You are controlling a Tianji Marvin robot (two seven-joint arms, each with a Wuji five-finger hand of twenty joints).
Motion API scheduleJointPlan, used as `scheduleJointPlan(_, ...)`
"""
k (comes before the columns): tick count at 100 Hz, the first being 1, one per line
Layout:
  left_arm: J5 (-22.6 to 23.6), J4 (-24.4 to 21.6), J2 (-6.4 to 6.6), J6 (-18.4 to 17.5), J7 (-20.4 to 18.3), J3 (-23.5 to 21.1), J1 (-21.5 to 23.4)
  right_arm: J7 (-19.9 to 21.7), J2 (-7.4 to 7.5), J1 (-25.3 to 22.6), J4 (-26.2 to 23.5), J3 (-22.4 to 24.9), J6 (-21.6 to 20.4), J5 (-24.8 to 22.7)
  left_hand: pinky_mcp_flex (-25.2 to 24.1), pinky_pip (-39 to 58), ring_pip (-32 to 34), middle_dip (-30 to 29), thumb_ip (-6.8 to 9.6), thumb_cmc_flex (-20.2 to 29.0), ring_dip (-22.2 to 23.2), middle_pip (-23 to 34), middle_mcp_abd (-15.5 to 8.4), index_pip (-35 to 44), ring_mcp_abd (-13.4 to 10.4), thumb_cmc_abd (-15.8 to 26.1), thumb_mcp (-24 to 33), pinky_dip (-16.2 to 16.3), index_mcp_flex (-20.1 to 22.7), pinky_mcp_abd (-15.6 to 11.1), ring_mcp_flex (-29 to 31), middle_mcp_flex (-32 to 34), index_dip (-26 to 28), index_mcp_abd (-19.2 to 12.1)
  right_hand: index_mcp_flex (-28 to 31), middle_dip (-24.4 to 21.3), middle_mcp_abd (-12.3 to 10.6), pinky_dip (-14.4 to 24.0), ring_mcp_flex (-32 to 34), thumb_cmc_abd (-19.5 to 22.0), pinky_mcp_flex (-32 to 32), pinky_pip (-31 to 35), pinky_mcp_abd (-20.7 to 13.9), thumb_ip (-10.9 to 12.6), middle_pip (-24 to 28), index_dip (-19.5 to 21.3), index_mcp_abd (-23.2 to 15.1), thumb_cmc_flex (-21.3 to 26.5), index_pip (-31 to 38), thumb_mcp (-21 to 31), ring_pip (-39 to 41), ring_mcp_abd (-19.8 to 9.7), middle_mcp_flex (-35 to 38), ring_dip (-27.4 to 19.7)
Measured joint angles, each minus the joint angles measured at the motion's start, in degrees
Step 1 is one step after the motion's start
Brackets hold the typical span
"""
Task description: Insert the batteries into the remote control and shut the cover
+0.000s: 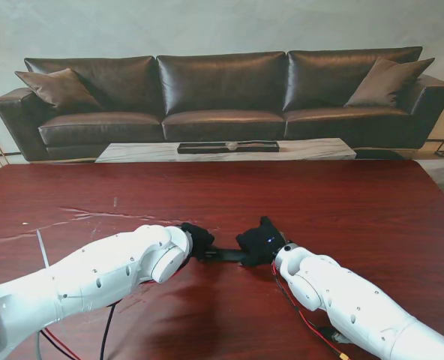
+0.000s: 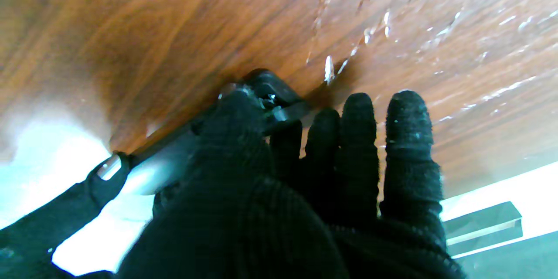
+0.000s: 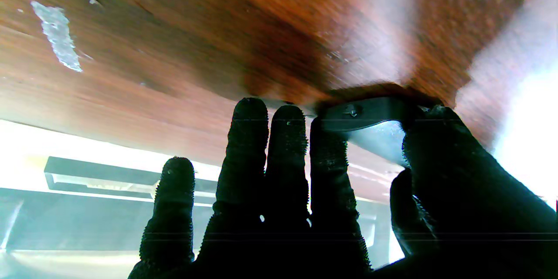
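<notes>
Remote (image 1: pixel 228 255) is lying dark and slim on the surface (image 1: pixel 319 195), near my edge of it, with its long axis running left to right between the two hands. The sofa (image 1: pixel 222 97) and the low pale table (image 1: pixel 226 150) beyond the surface are sitting well away from the remote, on its far side.

The left hand (image 1: pixel 197 238) is gripping the remote's left end: in its wrist view the thumb (image 2: pixel 237 117) is pressing over that end, where some metal, perhaps a battery contact, is showing, while the other fingers (image 2: pixel 359 135) are lying alongside. The right hand (image 1: pixel 261 240) is gripping the remote's right end, the thumb (image 3: pixel 440 139) wrapping one side and the fingers (image 3: pixel 287 148) the other, with a small screw showing in the end face.

Both hands are touching the remote, so neither is nearer; the remote is spanning straight across the gap between them. I cannot tell whether the cover is on or off, and I am seeing no loose batteries. I am judging that any coming slide or press will be running along that left-right axis, with one hand bracing its end while the other is working.
</notes>
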Motion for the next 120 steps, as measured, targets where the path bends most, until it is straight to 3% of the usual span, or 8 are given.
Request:
scheduleJointPlan(78, 4.72, -3.59, 1.93, -0.53, 1.06, -5.41, 4.68, 0.2, 0.01, 0.34, 0.1, -0.43, 0.21, 0.21, -0.11, 0.0, 0.0, 0.01, 0.0, -0.73, 0.0, 0.0, -0.47, 14.19, -0.01, -0.8, -0.04, -0.38, -2.17, -0.01, -0.07, 0.24, 6.0, -3.13, -0.61, 0.02, 0.01, 0.0, -0.01, 0.0, -0.02, 0.0, 0.0, 0.0, 0.17, 0.0, 0.0, 0.02, -0.05, -0.05, -0.01, 0.0, 0.0, 0.0)
scheduleJointPlan(97, 6.37, -5.1, 2.54, -1.47, 1.1, -7.41, 6.29, 0.16, 0.0, 0.49, 0.2, -0.64, 0.26, 0.35, -0.09, 0.35, 0.0, 0.01, 0.0, -0.55, 0.0, 0.0, -0.47, 21.24, -0.01, -1.68, -0.05, -0.39, -1.67, -0.01, -0.07, 0.48, 9.48, -6.31, -0.61, 0.06, 0.01, 0.0, -0.01, 0.0, -0.02, 0.0, 0.0, 0.0, 0.25, 0.0, 0.0, 0.02, -0.05, -0.06, -0.01, 0.0, 0.0, 0.0)
scheduleJointPlan(120, 7.03, -6.33, 2.92, -1.57, 0.66, -7.42, 6.72, 0.09, -0.01, 0.6, 0.29, -0.79, 0.27, 0.49, -0.06, 0.37, 0.0, 0.01, 0.0, -0.55, 0.0, -0.12, -0.47, 23.3, -0.01, -1.68, -0.06, -0.4, -1.52, -0.01, -0.07, 0.5, 10.68, -7.05, -0.61, 0.07, 0.01, 0.0, -0.01, 0.0, -0.02, 0.0, 0.0, 0.0, 0.32, 0.0, 0.0, 0.02, -0.05, -0.07, -0.01, 0.0, 0.0, 0.0)
